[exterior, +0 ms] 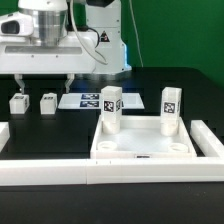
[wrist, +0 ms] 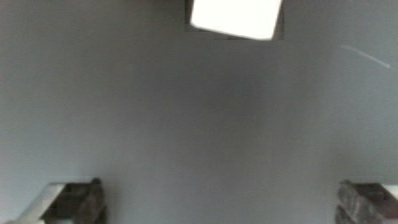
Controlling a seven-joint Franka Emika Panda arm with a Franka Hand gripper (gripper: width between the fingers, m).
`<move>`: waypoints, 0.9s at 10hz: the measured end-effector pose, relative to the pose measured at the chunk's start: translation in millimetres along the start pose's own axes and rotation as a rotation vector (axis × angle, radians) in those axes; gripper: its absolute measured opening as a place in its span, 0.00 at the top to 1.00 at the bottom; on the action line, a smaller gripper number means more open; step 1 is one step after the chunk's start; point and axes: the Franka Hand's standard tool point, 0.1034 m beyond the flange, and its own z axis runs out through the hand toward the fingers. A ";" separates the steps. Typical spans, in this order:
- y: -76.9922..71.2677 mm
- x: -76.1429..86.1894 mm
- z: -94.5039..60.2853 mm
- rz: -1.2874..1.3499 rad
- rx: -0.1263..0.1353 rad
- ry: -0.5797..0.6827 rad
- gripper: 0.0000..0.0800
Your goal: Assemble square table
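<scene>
1. Black counter spread beneath a green backdrop
2. Square table top sat toward the exterior view's right, with two upright legs standing in its far corners
3. Two loose leg blocks lay beside the marker board
4. Claw hung above them, fingers spread wide, gripping nothing

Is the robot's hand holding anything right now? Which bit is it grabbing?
Nothing is held. The gripper is open, and the wrist view shows only the bare dark work surface between its fingers.

Arm high, gripper straight down, both fingers wide apart.
</scene>
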 end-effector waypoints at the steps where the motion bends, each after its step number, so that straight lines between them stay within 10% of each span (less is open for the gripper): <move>1: -3.2 3.9 -2.5 -0.014 0.005 -0.017 0.19; 3: -4.7 3.7 -1.8 -0.018 0.008 -0.029 0.19; 9: -3.1 -7.7 9.3 0.077 0.117 -0.570 0.19</move>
